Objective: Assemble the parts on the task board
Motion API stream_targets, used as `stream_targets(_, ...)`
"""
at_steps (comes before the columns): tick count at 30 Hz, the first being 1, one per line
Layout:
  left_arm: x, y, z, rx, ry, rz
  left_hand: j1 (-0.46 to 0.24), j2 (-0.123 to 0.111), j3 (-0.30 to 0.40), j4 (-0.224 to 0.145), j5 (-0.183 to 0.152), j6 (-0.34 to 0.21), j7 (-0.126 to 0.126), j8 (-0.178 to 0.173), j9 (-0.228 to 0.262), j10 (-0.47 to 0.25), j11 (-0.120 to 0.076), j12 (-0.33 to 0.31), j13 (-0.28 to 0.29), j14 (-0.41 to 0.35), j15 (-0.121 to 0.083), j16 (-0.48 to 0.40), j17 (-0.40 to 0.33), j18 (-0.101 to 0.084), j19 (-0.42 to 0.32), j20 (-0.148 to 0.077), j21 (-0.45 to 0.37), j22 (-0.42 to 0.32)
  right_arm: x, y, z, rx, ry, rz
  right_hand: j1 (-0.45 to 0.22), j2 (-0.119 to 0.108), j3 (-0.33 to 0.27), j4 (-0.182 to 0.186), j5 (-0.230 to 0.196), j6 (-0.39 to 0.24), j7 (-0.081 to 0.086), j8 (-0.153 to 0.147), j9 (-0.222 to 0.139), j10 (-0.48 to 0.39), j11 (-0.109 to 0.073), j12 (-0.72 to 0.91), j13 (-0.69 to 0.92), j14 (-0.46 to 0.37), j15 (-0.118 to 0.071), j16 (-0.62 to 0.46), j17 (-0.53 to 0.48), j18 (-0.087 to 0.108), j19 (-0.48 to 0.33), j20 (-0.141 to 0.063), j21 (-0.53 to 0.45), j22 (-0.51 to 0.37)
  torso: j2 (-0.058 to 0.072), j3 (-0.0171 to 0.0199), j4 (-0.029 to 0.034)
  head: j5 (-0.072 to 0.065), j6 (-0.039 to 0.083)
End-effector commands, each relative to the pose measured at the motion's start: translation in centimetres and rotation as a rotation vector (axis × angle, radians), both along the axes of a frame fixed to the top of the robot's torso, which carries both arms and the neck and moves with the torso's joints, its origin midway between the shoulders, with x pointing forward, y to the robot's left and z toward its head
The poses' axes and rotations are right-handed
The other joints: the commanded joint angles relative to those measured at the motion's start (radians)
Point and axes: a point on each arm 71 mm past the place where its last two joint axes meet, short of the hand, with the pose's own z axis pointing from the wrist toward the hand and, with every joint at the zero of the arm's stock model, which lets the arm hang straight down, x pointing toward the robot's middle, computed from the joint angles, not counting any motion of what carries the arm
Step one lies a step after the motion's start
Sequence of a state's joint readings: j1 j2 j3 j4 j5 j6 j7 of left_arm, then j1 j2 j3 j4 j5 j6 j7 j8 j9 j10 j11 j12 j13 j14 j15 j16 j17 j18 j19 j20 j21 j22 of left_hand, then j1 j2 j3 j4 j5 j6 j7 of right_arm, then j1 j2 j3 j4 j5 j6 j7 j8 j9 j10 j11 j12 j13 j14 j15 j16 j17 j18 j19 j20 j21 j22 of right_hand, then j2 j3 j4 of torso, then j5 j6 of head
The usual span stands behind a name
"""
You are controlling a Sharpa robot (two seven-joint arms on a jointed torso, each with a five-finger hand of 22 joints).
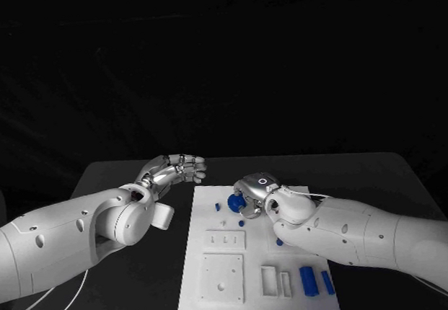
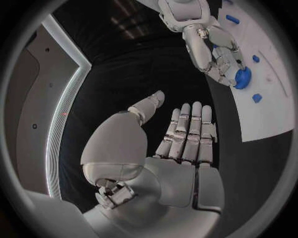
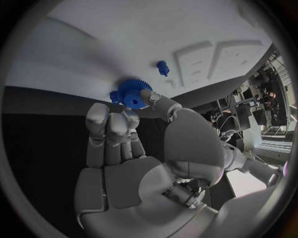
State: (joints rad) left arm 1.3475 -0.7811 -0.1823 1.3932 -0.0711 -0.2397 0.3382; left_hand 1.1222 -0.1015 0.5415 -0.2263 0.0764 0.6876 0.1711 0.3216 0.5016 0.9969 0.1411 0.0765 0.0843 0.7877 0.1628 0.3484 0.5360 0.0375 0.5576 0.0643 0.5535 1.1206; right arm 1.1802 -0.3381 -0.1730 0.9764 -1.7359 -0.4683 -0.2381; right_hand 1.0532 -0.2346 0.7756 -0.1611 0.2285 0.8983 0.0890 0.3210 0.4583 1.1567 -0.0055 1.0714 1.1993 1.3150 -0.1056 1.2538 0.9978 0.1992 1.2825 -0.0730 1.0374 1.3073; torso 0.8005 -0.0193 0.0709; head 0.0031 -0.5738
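The white task board (image 1: 227,298) lies in the middle of the black table. At its far end my right hand (image 1: 256,191) pinches a blue gear (image 1: 235,202) between thumb and fingers, just over the board's far edge. The right wrist view shows the gear (image 3: 130,94) at the fingertips, with a small blue peg (image 3: 163,68) standing on the board (image 3: 124,44) beyond it. My left hand (image 1: 173,170) hovers left of the board's far corner; in its wrist view its fingers (image 2: 186,131) are stretched out and hold nothing. That view also shows the right hand (image 2: 211,47) with the gear (image 2: 242,78).
Two blue bars (image 1: 308,281) (image 1: 327,282) lie at the board's near right. A small blue piece (image 1: 218,207) sits near the far left edge, another (image 1: 279,242) by my right forearm. White raised blocks (image 1: 221,277) and slots (image 1: 268,280) cover the near half.
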Motion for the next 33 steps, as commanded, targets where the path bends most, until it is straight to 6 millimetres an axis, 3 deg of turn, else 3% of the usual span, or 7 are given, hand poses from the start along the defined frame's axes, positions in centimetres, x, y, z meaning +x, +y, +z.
stream_targets(1,-0.05,-0.27,0.12,-0.012,-0.002,-0.018,-0.008,0.001,0.004,0.0,-0.004,-0.001,0.003,-0.004,0.001,0.001,0.0,-0.006,-0.001,0.007,0.0,-0.004,0.002,0.011,-0.007,-0.001,0.005,-0.001,0.0,-0.02,-0.36,-0.019,0.017,-0.002,-0.003,-0.005,0.0,0.006,-0.005,0.071,0.02,0.005,0.001,0.0,0.002,-0.001,-0.002,-0.001,-0.005,-0.004,0.001,0.063,-0.004,-0.001,0.0,0.014,-0.001,-0.0003,-0.0016,0.002,-0.001)
stream_targets(10,-0.05,-0.35,0.12,-0.012,-0.001,-0.02,-0.008,0.001,0.004,0.0,-0.004,-0.001,0.003,-0.004,0.001,0.001,0.001,-0.006,-0.001,0.007,0.0,-0.004,0.002,0.011,-0.007,-0.001,0.005,-0.002,-0.01,0.29,-0.52,-0.024,0.042,-0.001,-0.004,-0.008,-0.001,0.007,-0.007,0.063,0.022,0.0,-0.001,-0.002,0.004,-0.002,-0.003,-0.002,-0.004,-0.007,0.001,0.063,-0.006,0.0,-0.001,0.014,-0.001,-0.0008,-0.0015,0.002,-0.001)
stream_targets(14,-0.05,-0.3,0.1,-0.011,0.002,-0.02,-0.008,0.001,0.004,0.0,-0.004,-0.001,0.004,-0.004,0.001,0.001,0.001,-0.006,-0.001,0.007,0.0,-0.004,0.002,0.011,-0.007,-0.001,0.005,-0.002,0.0,0.32,-0.6,-0.021,0.054,-0.002,-0.008,-0.014,-0.005,0.01,-0.018,0.037,0.03,-0.016,-0.007,-0.008,0.011,-0.004,-0.004,-0.002,0.002,-0.012,0.001,0.063,-0.009,0.0,-0.004,0.013,-0.001,-0.0007,-0.002,0.003,-0.002)
stream_targets(18,-0.06,-0.28,0.11,-0.011,0.002,-0.019,-0.009,0.0,0.003,0.0,-0.004,-0.001,0.004,-0.004,0.001,0.001,0.001,-0.006,-0.001,0.007,0.0,-0.004,0.002,0.011,-0.007,-0.001,0.005,-0.002,0.04,0.27,-0.58,-0.009,0.057,-0.006,-0.01,-0.025,-0.011,0.017,-0.065,0.002,0.041,-0.037,-0.018,-0.016,0.022,-0.004,-0.005,-0.002,0.013,-0.016,0.003,0.063,-0.01,0.0,-0.008,0.012,-0.001,-0.0003,-0.003,0.004,-0.003)
stream_targets(21,-0.06,-0.31,0.11,-0.011,0.002,-0.02,-0.009,0.0,0.003,0.001,-0.004,-0.001,0.004,-0.005,0.001,0.001,0.001,-0.006,-0.001,0.007,0.0,-0.004,0.002,0.011,-0.007,-0.001,0.005,-0.002,0.02,0.33,-0.55,-0.002,0.056,-0.005,-0.012,-0.031,-0.017,0.02,-0.077,-0.017,0.047,-0.047,-0.023,-0.019,0.028,-0.003,-0.006,-0.002,0.018,-0.018,0.005,0.063,-0.011,0.0,-0.009,0.012,-0.001,-0.0002,-0.0028,0.004,-0.003)
stream_targets(33,-0.07,-0.34,0.04,-0.009,0.013,-0.026,-0.007,-0.002,0.004,-0.001,-0.004,-0.002,0.004,-0.006,0.001,-0.001,0.001,-0.007,-0.001,0.006,0.0,-0.005,0.002,0.011,-0.008,-0.001,0.005,-0.002,-0.19,0.66,-0.61,-0.003,0.072,0.003,0.004,-0.038,-0.028,0.004,-0.049,-0.059,0.058,-0.067,-0.033,-0.035,0.038,0.0,-0.006,-0.003,0.028,-0.021,0.01,0.063,-0.014,-0.001,-0.013,0.013,-0.001,0.0003,-0.003,0.004,-0.004)
